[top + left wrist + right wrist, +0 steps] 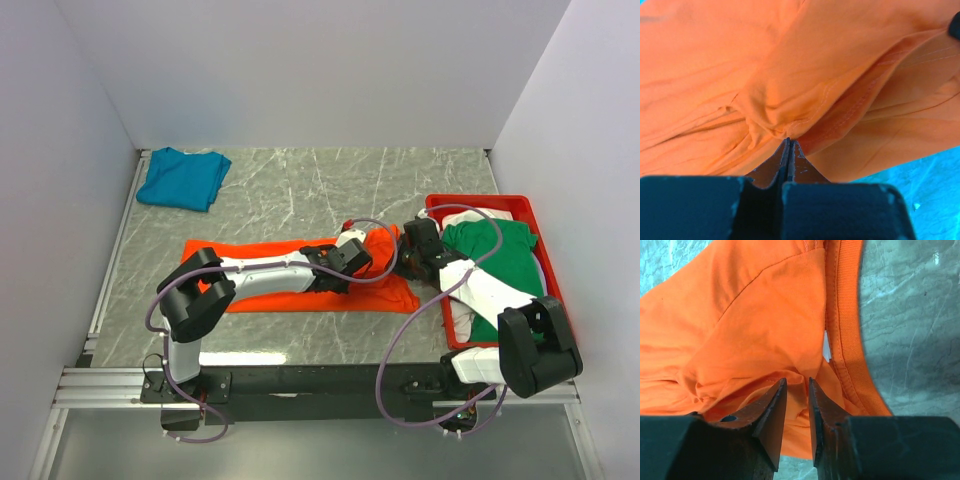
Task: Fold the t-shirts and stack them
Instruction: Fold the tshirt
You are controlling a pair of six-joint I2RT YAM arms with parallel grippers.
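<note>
Left end effector [789, 141] pinches one orange t-shirt [805, 65]; right end effector [797, 383] stands part-spread.

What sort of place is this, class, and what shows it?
Probably a robot lab cell: left arm and right arm bolted to a rail, white walls boxing a marbled table, an orange shirt spread.

White arms [265, 268] with bulky black joints [195, 295] trail looping mauve cables [383, 352]; the pincer fingers [771, 415] are dark wedges.
</note>
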